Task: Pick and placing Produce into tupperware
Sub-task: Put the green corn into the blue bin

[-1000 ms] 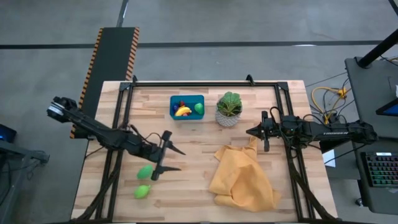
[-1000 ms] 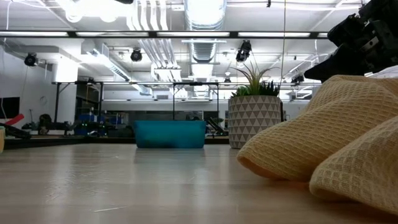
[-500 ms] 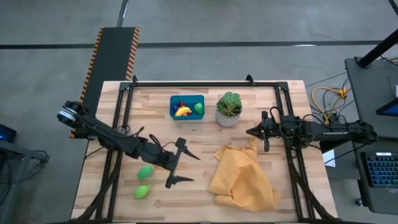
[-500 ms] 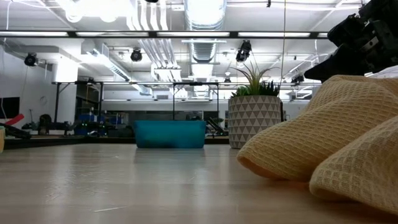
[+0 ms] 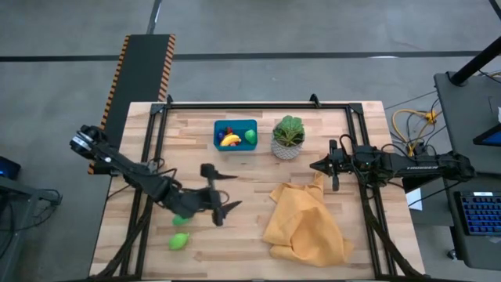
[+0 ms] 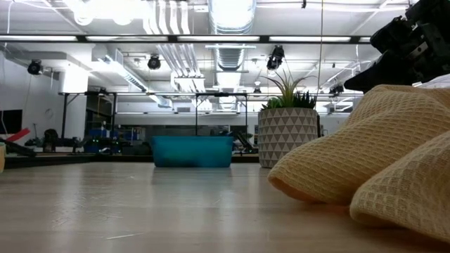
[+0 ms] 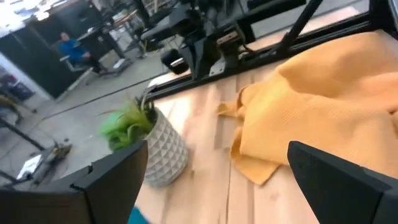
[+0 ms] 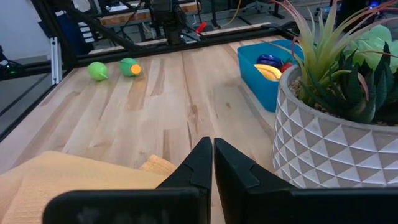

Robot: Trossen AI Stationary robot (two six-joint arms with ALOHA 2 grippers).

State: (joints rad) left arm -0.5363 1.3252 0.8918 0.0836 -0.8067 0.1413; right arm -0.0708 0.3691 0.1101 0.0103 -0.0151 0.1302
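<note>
Working with the left end effector (image 5: 231,192), spread wide and empty, above the front-left part of the surface (image 5: 235,102). Not over any produce: pointing toward the yellow cloth (image 5: 305,223), past the pieces to be taken. Resting on the right side with the right end effector (image 5: 317,166), pressed together on nothing, between the plant pot (image 5: 288,149) and the cloth.

Already in the tupperware (image 5: 221,125), at the far middle just beside the pot: the banana (image 5: 229,141), a green piece (image 5: 250,135) and some tiny red ones. Left to pick, on the bare wood near the front-left edge: one loose green piece (image 5: 180,241) and a second loose green piece (image 5: 182,222), half hidden under the left arm.

Probably in the reach step, with most of the task done.

Possible trouble from here:
- pushing the hidden piece with the arm link while turning back, and so rolling it off the front edge;
- coming down off-centre on a round toy and squeezing it out sideways;
- brushing the pot while carrying to the container.
</note>
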